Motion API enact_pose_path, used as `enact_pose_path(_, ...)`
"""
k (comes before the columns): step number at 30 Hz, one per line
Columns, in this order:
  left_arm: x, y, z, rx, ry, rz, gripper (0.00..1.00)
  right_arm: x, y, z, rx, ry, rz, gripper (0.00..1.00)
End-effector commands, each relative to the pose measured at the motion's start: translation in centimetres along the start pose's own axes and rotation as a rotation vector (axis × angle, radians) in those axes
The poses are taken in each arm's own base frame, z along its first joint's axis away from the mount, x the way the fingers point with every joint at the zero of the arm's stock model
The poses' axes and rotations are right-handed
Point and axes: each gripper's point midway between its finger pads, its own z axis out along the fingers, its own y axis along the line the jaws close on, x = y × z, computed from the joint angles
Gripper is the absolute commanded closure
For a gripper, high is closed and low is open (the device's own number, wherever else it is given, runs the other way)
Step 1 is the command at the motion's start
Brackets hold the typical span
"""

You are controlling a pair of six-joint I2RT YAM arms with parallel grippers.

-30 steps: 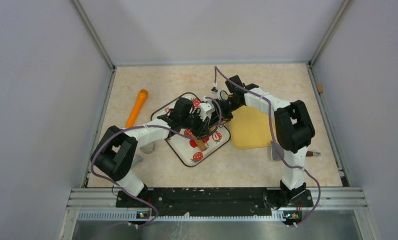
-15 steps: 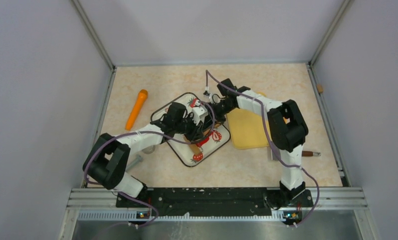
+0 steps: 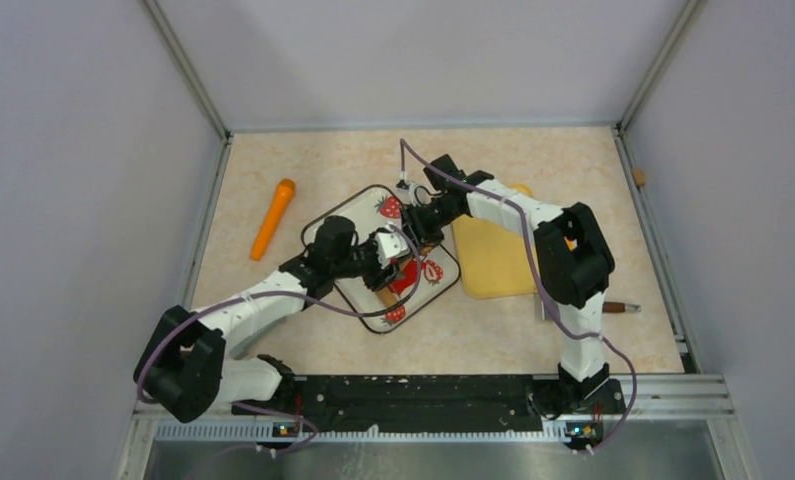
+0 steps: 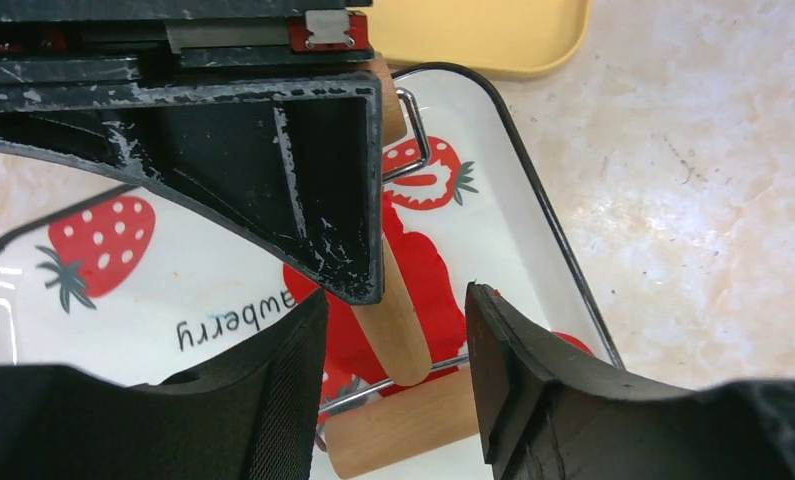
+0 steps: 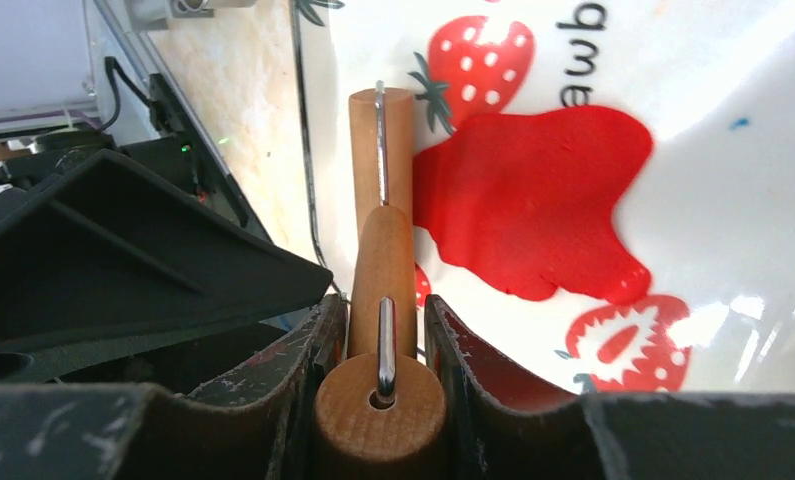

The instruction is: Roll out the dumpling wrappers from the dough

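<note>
Clamping the wooden roller [image 5: 381, 240] by the rolling cylinder at one end, the right gripper [image 5: 381, 312] has both jaws pressed tight against the wood at the lower middle of the right wrist view. The dough [image 5: 533, 200], a flattened ragged red blob, lies on the strawberry-printed tray [image 4: 503, 210], its left edge meeting the roller. The left gripper [image 4: 395, 300] hangs over the same tray with jaws wide, one on each side of the handle and clear of it. A yellow board [image 3: 493, 260] lies right of the tray.
</note>
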Motion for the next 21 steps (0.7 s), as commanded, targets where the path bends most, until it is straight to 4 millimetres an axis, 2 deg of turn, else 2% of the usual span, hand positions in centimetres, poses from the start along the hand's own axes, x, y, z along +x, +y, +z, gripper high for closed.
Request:
enact_pose_path(1, -2.4, -0.4, 1.8, 0.066, -0.129, 0.205, 0.45, -2.2, 1.4, -2.5, -0.003, -0.115, -0.061, 1.0)
enact_pose_path(5, -2.3, -0.6, 2.7, 0.091, -0.117, 0.19, 0.45, -2.6, 0.9, -3.9, -0.01, -0.151, -0.007, 1.0)
enact_pose_path(10, -0.5, -0.6, 4.0, 0.093, -0.07, 0.175, 0.46, -2.0, 0.5, -4.8, -0.003, -0.154, 0.007, 1.0)
enact_pose_path(15, 1.0, -0.5, 5.4, 0.09, -0.028, 0.176, 0.6, -1.1, -0.2, -4.7, 0.011, -0.145, 0.027, 1.0)
enact_pose_path(21, 2.2, -1.4, 7.4, 0.132, 0.002, 0.187, 0.85, -0.7, -0.5, -4.7, 0.021, -0.142, 0.036, 1.0)
